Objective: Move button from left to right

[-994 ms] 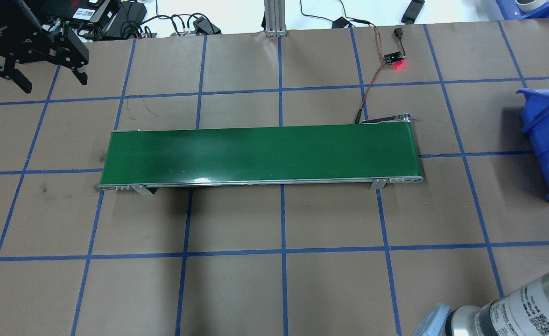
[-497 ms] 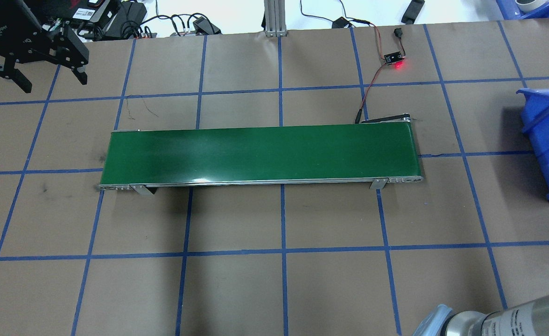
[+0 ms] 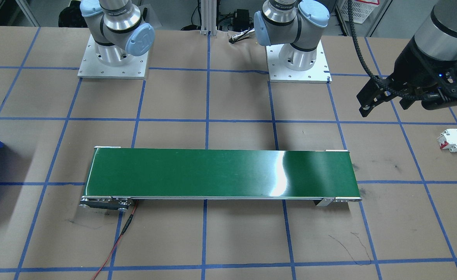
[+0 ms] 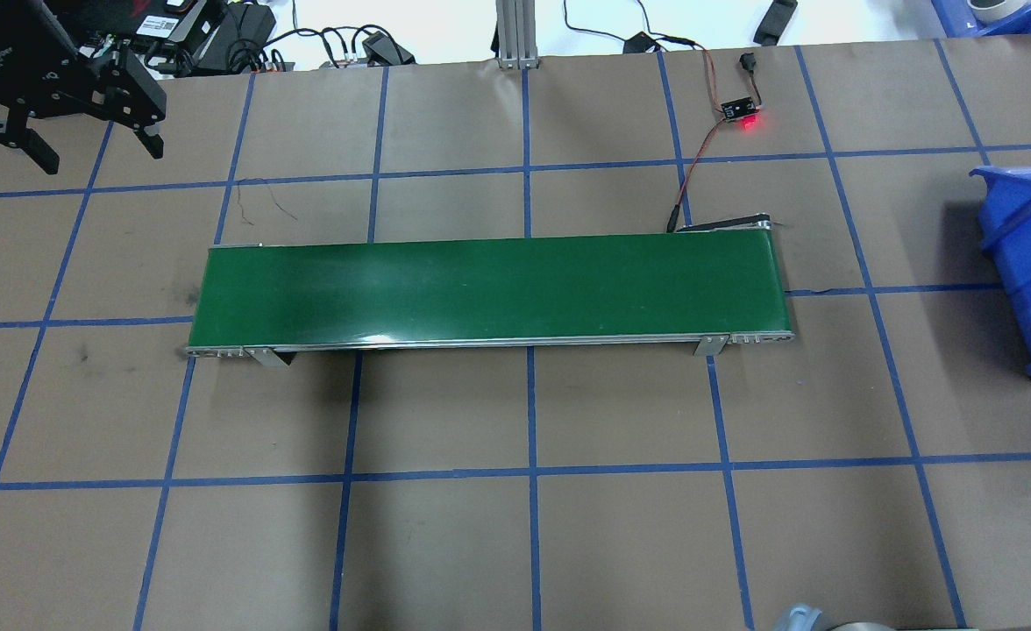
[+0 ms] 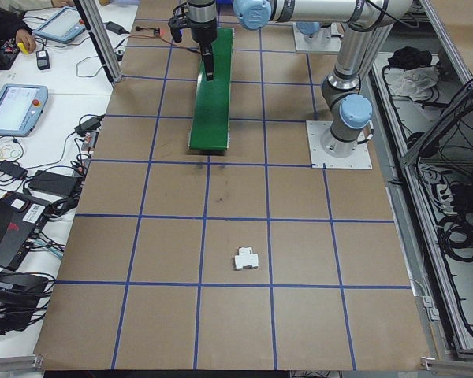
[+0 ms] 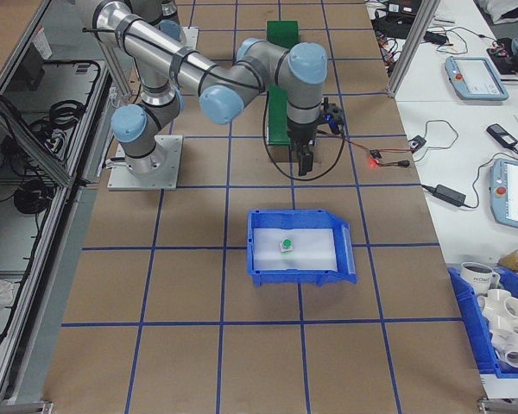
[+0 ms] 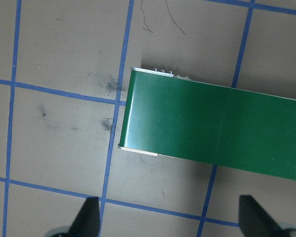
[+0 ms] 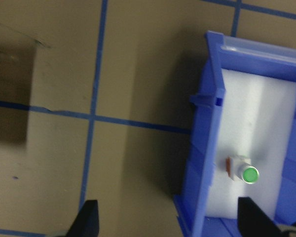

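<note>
I inspect the table (image 4: pixel 515 526) first: brown paper gridded with blue tape, a green conveyor belt (image 4: pixel 489 289) lying bare across its middle. At the robot's right end stands the blue bin (image 6: pixel 299 248), and the button (image 6: pixel 287 245) sits inside it on the white liner, green cap up, near one wall in the right wrist view (image 8: pixel 244 172). By my reading the transfer looks finished.

The left gripper (image 4: pixel 90 145) hangs above the table's left far corner, jaws spread wide and empty, its fingertips (image 7: pixel 89 217) framing the belt's end from above. The right gripper (image 8: pixel 167 219) hovers over bare table just beside the bin, jaws likewise wide and holding nothing.

Risks, as I judge them:
- The right arm is near the bin; a careless retreat could clip the bin wall and shift or tip it, spilling the button.
- A white breaker with red parts (image 3: pixel 451 140) lies on the table near the left gripper. A further pick there would seize the wrong part.
- The red lead (image 3: pixel 115 245) trailing from the belt could snag on a low sweep.
</note>
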`<state>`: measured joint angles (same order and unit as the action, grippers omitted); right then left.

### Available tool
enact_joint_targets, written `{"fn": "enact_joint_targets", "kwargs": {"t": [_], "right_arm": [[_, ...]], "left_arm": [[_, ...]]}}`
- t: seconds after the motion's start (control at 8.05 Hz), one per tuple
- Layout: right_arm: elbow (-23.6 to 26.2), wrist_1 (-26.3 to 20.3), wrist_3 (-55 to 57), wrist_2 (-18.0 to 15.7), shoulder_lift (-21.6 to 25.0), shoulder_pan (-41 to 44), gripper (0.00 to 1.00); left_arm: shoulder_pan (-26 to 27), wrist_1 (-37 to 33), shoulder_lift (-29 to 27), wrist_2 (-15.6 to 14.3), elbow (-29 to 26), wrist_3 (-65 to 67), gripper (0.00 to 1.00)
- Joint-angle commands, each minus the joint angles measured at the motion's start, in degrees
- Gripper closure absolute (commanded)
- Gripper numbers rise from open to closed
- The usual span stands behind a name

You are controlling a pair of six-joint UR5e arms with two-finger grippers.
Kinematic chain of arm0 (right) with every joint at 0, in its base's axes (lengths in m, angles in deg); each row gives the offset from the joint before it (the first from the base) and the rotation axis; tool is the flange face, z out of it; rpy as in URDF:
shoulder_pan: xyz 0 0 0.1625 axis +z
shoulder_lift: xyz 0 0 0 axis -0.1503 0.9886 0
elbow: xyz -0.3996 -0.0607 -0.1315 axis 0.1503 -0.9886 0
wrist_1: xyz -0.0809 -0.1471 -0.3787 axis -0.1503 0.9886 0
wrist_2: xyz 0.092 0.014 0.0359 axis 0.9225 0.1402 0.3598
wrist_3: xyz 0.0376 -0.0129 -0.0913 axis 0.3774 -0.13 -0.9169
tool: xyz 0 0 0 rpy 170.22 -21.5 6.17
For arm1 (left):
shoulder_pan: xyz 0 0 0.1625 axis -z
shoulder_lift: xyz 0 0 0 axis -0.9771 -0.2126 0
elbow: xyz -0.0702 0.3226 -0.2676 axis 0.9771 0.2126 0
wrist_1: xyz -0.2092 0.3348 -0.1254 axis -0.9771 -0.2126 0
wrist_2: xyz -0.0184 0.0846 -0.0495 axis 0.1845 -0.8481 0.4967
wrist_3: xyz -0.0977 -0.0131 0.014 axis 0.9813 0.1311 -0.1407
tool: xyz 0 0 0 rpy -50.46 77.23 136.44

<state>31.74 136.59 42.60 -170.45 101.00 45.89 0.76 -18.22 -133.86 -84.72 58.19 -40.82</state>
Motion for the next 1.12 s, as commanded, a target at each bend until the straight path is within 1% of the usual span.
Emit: {"fn": "enact_joint_targets", "kwargs": {"t": [0.0, 0.12, 0.37, 0.5, 0.62, 0.75, 0.99], "right_arm": [[-0.38, 0.13, 16.26, 1.39, 3.75, 14.75, 0.00], [-0.46, -0.30, 21.89, 1.47, 4.99, 19.16, 0.00], [-0.47, -0.22, 29.72, 1.21, 6.32, 28.47, 0.00], [-0.47, 0.04, 33.25, 0.25, 6.50, 34.09, 0.00], [-0.47, 0.13, 39.20, -1.41, 6.33, 38.06, 0.00], [-0.47, 0.31, 43.17, -0.99, 5.98, 40.80, 0.00], [-0.20, 0.57, 45.39, -0.90, 5.80, 42.23, 0.00]], "left_arm": [[0.00, 0.05, 0.08, 0.00, -0.18, 0.00, 0.00], [0.00, 0.05, -0.09, 0.01, -0.18, 0.00, 0.00], [0.09, 0.13, -0.09, 0.01, -0.09, 0.00, 0.00], [0.09, 0.13, -0.09, -0.08, 0.00, -0.09, 0.00], [0.09, 0.13, 0.00, -0.08, 0.00, -0.09, 0.00], [0.09, 0.05, 0.00, -0.08, 0.08, -0.09, 0.00], [0.09, 0.13, 0.00, -0.08, 0.00, -0.09, 0.00]]}}
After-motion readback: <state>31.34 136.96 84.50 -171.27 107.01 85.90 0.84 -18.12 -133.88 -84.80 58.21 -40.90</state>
